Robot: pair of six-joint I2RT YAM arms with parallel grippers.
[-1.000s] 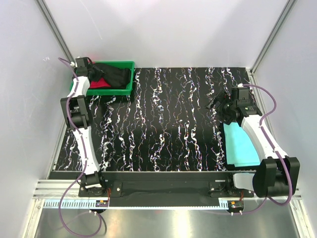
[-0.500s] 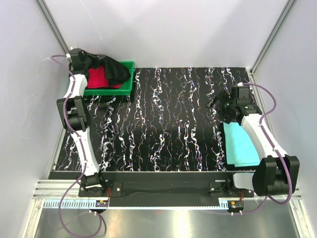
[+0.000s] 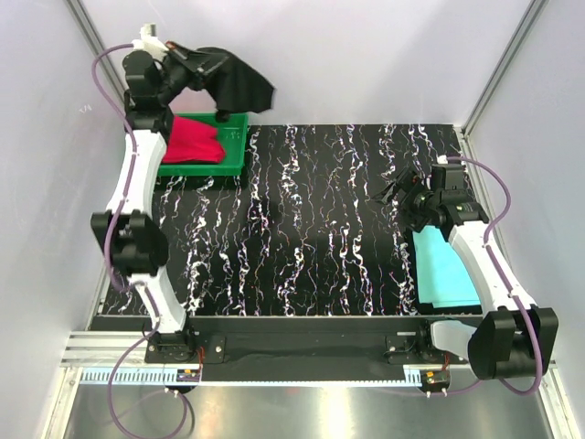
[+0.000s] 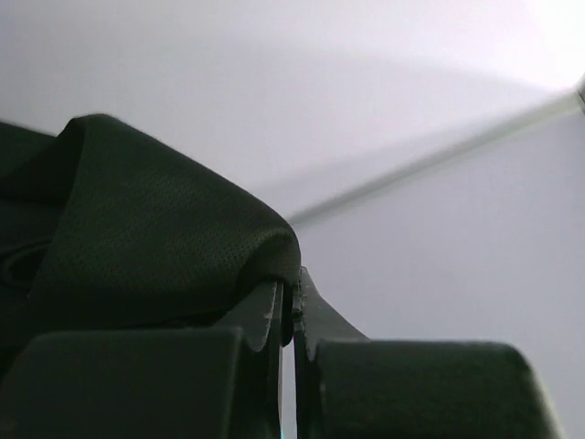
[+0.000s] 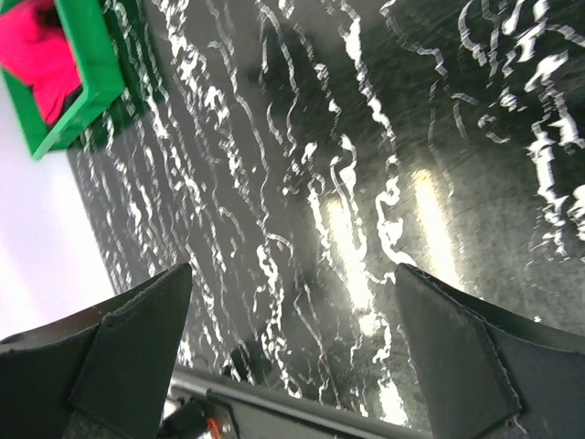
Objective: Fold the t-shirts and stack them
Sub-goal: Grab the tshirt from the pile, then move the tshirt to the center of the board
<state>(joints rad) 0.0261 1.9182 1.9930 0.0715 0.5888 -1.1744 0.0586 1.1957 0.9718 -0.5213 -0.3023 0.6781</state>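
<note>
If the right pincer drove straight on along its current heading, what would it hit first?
Most likely the bare marbled tabletop, which fills the view from the right pincer between its open jaws. The green tray holding the red t-shirt lies off to one side, outside that line.

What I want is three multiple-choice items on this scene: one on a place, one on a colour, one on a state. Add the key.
1. Where does the red t-shirt lie?
A. in the green tray
B. in a gripper
C. on the floor

2. What colour is the t-shirt lying flat at the table's right side?
A. black
B. red
C. turquoise

3. The left gripper is:
A. open and empty
B. shut on the black t-shirt, held in the air
C. out of view

Key:
A, red cloth shows inside the tray's rim.
C, the turquoise t-shirt lies there.
B, its jaws pinch black cloth above the tray.
</note>
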